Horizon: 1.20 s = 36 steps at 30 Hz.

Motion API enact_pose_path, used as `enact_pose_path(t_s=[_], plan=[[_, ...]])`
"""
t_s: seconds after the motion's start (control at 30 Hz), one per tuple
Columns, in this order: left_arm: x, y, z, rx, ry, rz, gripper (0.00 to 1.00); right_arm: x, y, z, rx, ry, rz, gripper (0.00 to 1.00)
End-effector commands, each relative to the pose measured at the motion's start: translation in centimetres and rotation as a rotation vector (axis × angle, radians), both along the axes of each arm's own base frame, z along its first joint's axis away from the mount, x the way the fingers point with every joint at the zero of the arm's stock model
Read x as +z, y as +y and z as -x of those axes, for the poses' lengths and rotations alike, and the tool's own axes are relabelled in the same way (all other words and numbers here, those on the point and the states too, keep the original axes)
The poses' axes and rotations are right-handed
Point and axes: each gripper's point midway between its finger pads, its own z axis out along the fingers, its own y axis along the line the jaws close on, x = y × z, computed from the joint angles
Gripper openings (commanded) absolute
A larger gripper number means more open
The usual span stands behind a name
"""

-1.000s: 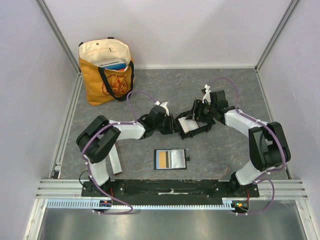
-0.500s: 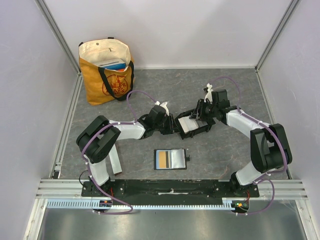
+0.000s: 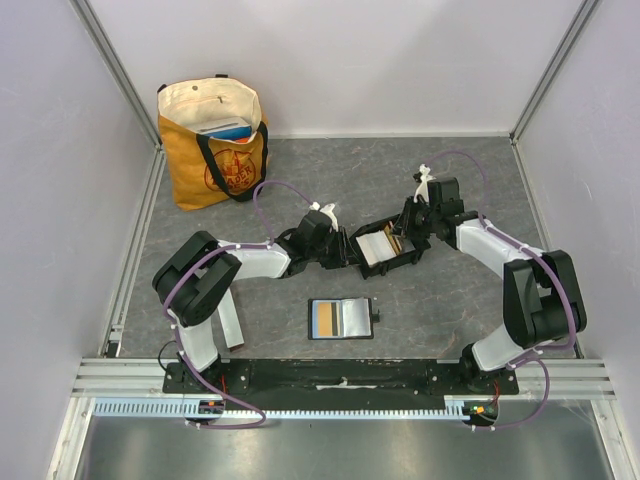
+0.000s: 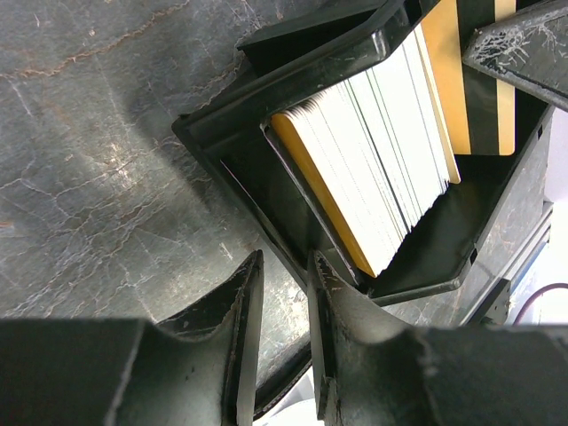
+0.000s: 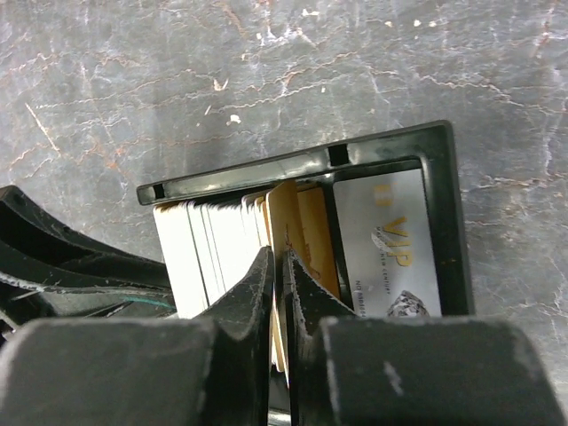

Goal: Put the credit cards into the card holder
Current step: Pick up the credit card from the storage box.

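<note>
The black card holder (image 3: 393,266) sits tilted at mid-table, between both arms. My left gripper (image 3: 349,251) is shut on its near wall (image 4: 232,146), one finger inside and one outside. One compartment holds a stack of pale credit cards (image 4: 377,169) standing on edge. My right gripper (image 5: 279,266) is shut on an orange-gold card (image 5: 285,213) standing at the end of that stack (image 5: 206,253). A silver VIP card (image 5: 388,240) lies flat in the other compartment. Seen from above, the right gripper (image 3: 404,236) is over the holder's right side.
A flat black wallet (image 3: 342,318) showing an orange and a grey panel lies near the front, between the arm bases. An orange and cream tote bag (image 3: 212,140) stands at the back left corner. Walls enclose the grey floor.
My right gripper has shifted slightly right over the holder and closed from open onto the orange-gold card. The left arm and the holder have stayed put.
</note>
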Motion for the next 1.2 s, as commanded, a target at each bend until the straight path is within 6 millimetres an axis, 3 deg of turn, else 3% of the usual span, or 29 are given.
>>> enact_pose_path(t_s=[0.0,0.07,0.2,0.37,0.53,0.63,0.73,0.97,1.07,1.17], plan=[[1.2,-1.0,-0.9,-0.01,-0.025,0.045,0.32,1.8,-1.0,-0.9,-0.017,-0.05,0.061,0.07],[1.2,-1.0,-0.8,-0.011,-0.024,0.045,0.32,2.1,-1.6,-1.3,-0.036,-0.061,0.101,0.0],[1.1,-0.9,-0.7,-0.011,-0.022,0.044,0.31,3.3,-2.3,-2.0,-0.059,-0.104,0.148,0.0],[1.3,-0.4,-0.7,0.004,-0.037,0.035,0.32,6.4,-3.3,-2.2,-0.102,-0.203,0.226,0.0],[1.2,0.5,-0.5,0.017,-0.05,0.01,0.39,10.1,-4.2,-0.5,-0.129,-0.282,0.282,0.0],[1.3,1.1,-0.4,0.028,-0.065,-0.005,0.42,11.5,-5.0,1.7,-0.136,-0.287,0.295,0.0],[1.6,1.8,-0.2,0.042,-0.078,-0.022,0.45,11.4,-5.0,5.0,-0.124,-0.246,0.27,0.0],[2.5,3.9,0.8,0.069,-0.111,-0.061,0.5,6.7,-3.9,13.6,-0.125,-0.078,0.207,0.0],[2.9,5.4,1.4,0.099,-0.132,-0.082,0.51,5.1,-3.2,16.0,-0.156,-0.045,0.151,0.0],[4.0,6.8,2.0,0.116,-0.162,-0.095,0.52,4.2,-3.0,16.7,-0.197,-0.011,0.156,0.0]])
